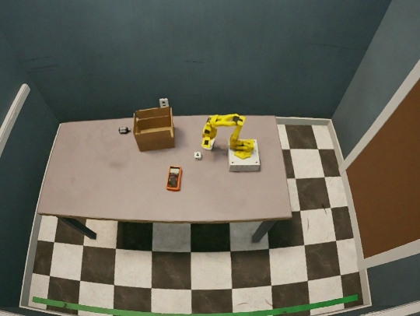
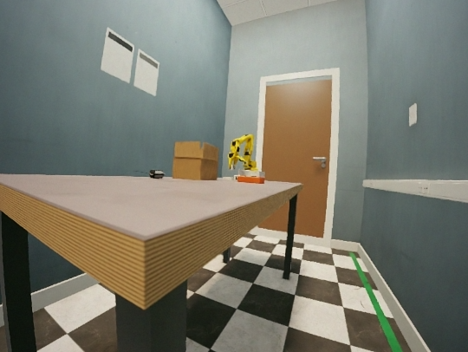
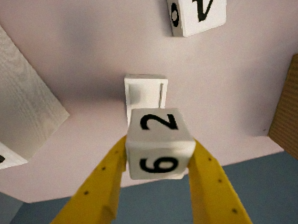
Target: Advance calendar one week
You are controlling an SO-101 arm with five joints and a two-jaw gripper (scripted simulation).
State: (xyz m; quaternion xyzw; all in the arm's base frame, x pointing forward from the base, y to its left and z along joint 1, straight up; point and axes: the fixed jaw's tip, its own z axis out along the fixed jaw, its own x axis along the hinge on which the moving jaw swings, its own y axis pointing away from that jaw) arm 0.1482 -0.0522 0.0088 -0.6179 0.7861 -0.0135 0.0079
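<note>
My gripper (image 2: 231,167) (image 3: 159,151) is shut on a white cube (image 3: 159,141), with a black 2 on one face and a 6 or 9 on another, both lying sideways in the wrist view. The held cube hangs above the white calendar tray (image 3: 145,95). The near part of the tray shows no cube; its far part is hidden behind the held cube. The other white cube (image 1: 197,156) (image 3: 204,17) lies on the table beside the tray, with a 4 on top and a 0 on a side. The month's name is not visible.
An orange multimeter (image 1: 173,178) (image 2: 251,179) lies in front of the loose cube. An open cardboard box (image 1: 156,141) (image 2: 195,168) (image 3: 287,112) stands beyond the tray, away from my base (image 1: 244,165) (image 3: 25,100). A small black object (image 1: 124,130) (image 2: 156,173) lies past the box.
</note>
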